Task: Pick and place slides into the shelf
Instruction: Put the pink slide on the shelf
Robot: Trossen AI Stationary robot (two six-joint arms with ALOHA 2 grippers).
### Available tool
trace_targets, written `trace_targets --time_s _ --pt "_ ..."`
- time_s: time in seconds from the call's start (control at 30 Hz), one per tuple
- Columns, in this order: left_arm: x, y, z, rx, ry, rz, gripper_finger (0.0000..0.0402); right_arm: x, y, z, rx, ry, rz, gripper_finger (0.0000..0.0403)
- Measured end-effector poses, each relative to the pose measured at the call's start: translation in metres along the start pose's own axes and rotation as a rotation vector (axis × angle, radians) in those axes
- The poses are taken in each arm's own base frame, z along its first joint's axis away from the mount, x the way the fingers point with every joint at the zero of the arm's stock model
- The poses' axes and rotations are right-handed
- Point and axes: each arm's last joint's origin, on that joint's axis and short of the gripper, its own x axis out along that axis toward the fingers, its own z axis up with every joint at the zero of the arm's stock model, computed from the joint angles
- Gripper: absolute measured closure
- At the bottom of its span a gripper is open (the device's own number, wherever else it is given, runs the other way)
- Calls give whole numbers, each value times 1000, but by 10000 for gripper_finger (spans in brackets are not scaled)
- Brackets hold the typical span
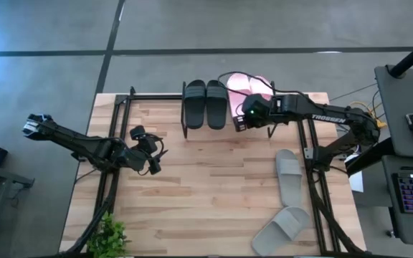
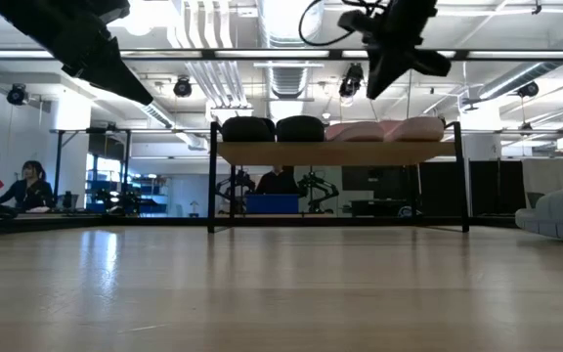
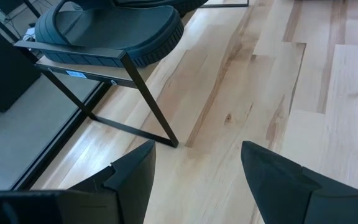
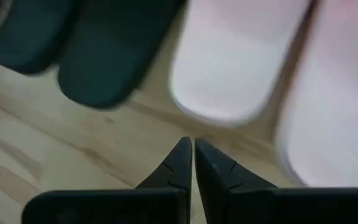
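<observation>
At the shelf front: right gripper (image 1: 239,119) is hovering with fingers pressed together, gripping nothing, just off the pink slides (image 1: 244,84).
Pink pair: lying on the shelf (image 2: 335,154), likely just placed, which would explain the empty gripper.
Black slides (image 1: 205,104): sitting beside the pink pair on the shelf, filling it side by side.
Grey slides (image 1: 287,201): waiting on the table (image 1: 192,193), well apart from the shelf.
Left gripper (image 1: 153,156): idling near the shelf's other end, fingers spread.
Writing: "TROSSEN" is showing on the right arm (image 1: 328,115).
</observation>
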Motion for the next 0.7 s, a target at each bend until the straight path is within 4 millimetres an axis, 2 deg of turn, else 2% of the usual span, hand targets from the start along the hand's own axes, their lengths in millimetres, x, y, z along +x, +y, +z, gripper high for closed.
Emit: trace_targets --time_s 0.37,0.53,0.7 --pt "0 0 0 0 0 0 178 45 10 -2 -76 23 -142 390" --pt "0 0 0 0 0 0 178 44 16 -1 -85 56 -98 390" --pt "0 0 0 0 1 0 178 21 21 4 -80 18 -40 390"
